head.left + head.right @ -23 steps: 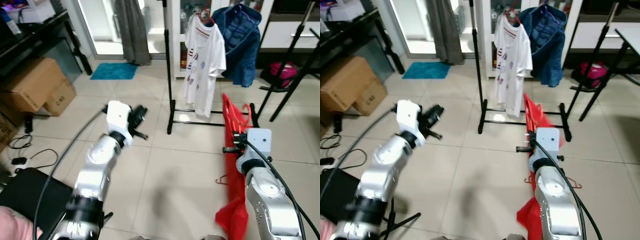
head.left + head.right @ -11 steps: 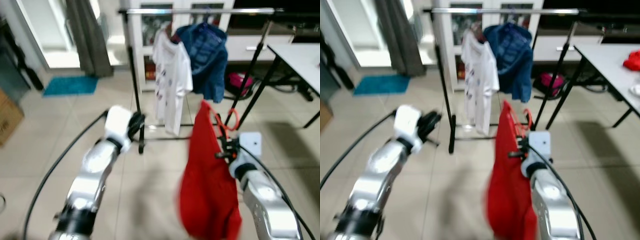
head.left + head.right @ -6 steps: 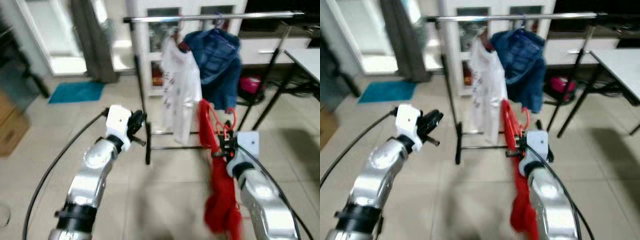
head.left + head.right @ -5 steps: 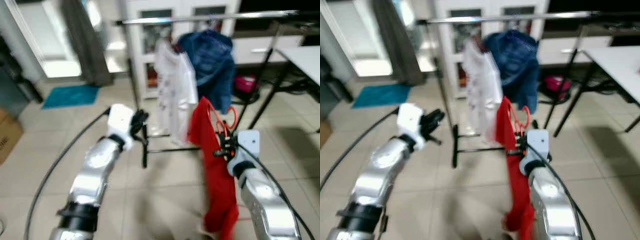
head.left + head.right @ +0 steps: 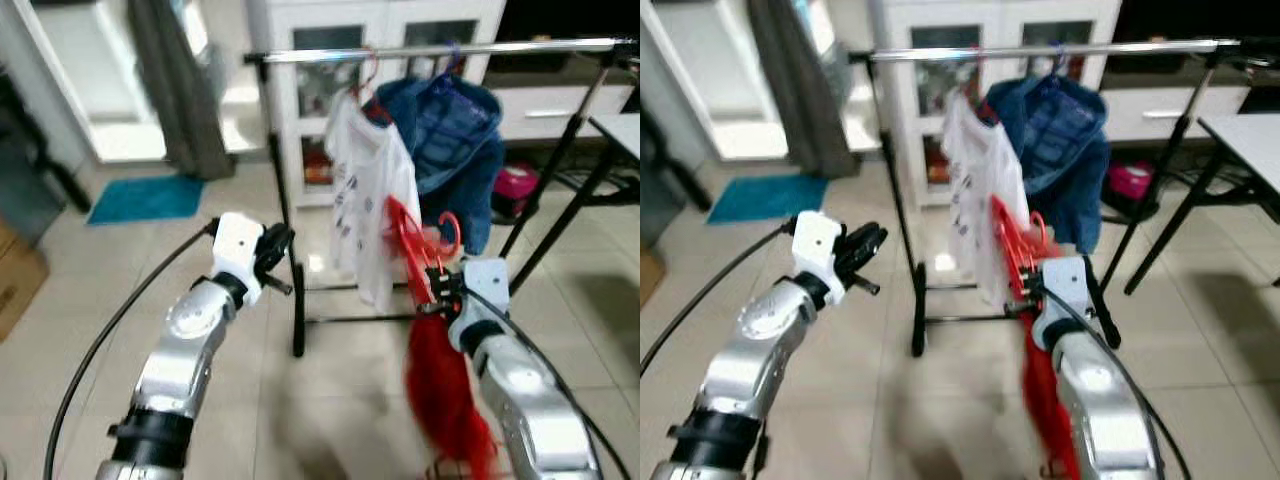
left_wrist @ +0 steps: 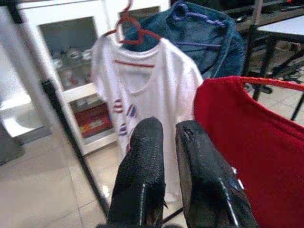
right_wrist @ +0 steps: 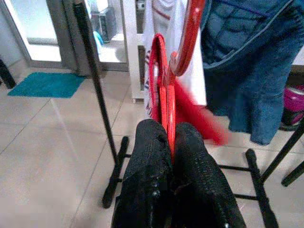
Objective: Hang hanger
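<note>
Head views: I see my right gripper (image 5: 437, 292) holding the red hanger (image 5: 412, 238) with its red garment (image 5: 445, 390) low before the clothes rail (image 5: 440, 50); left gripper (image 5: 276, 243) raised, empty.
Left wrist: fingers (image 6: 142, 175) nearly together, holding nothing.
Right wrist: fingers (image 7: 147, 166) clamped on the hanger.

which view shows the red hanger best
The right wrist view: the red hanger sits close up, clamped between the right gripper fingers. Both eye views show it smaller and blurred; the left wrist view catches its top edge.

head eyes look down; wrist cameras face the clothes rack (image 5: 430, 50).
</note>
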You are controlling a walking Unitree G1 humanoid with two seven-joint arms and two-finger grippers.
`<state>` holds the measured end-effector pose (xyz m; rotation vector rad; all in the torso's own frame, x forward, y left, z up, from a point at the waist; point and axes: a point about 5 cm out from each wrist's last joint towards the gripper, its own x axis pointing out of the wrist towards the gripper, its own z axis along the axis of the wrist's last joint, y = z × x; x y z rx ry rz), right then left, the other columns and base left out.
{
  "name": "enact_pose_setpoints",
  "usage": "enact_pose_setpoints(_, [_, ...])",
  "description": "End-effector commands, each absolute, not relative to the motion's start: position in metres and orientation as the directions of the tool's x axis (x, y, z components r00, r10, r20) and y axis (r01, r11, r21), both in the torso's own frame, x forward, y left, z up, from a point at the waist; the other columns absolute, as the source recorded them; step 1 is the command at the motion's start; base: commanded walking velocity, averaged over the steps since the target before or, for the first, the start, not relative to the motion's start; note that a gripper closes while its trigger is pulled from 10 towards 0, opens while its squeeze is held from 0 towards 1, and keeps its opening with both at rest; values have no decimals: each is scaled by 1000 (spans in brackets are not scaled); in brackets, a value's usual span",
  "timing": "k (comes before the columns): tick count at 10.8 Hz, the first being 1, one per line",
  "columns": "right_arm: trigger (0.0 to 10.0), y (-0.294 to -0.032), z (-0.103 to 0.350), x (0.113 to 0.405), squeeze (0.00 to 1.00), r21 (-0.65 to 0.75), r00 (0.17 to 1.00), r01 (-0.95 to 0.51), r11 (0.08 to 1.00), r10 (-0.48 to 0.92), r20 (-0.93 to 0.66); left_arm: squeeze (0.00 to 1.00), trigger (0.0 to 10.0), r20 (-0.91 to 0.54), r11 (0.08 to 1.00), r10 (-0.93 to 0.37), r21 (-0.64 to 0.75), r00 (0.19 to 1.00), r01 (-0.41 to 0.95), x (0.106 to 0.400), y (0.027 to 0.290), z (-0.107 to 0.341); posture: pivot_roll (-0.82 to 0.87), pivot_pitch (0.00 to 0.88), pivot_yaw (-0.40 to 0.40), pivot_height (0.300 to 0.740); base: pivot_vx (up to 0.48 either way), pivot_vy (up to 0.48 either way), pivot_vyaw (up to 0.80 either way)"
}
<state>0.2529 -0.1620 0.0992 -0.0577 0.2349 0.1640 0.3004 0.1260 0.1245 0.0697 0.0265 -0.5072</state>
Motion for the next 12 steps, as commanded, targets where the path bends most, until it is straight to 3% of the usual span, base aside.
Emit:
enact_pose_setpoints(1, [10000, -161, 111, 256, 0, -56, 963, -188, 981, 173, -205, 0, 10000, -30, 863, -500, 64, 865, 501, 300, 120, 128, -166, 5, 51, 740, 409, 0, 0])
enact_pose_setpoints(5, [10000, -148, 113, 252, 0, -67, 871, -429, 901, 392, -295, 0, 10000, -35, 861, -501, 83, 865, 502, 296, 124, 127, -154, 0, 40, 740, 410, 0, 0])
enact_pose_setpoints(12, [10000, -152, 138, 273, 0, -99, 940, -317, 943, 300, -161, 0, 10000, -44, 856, -501, 117, 864, 503, 291, 132, 129, -127, 0, 36, 740, 411, 0, 0])
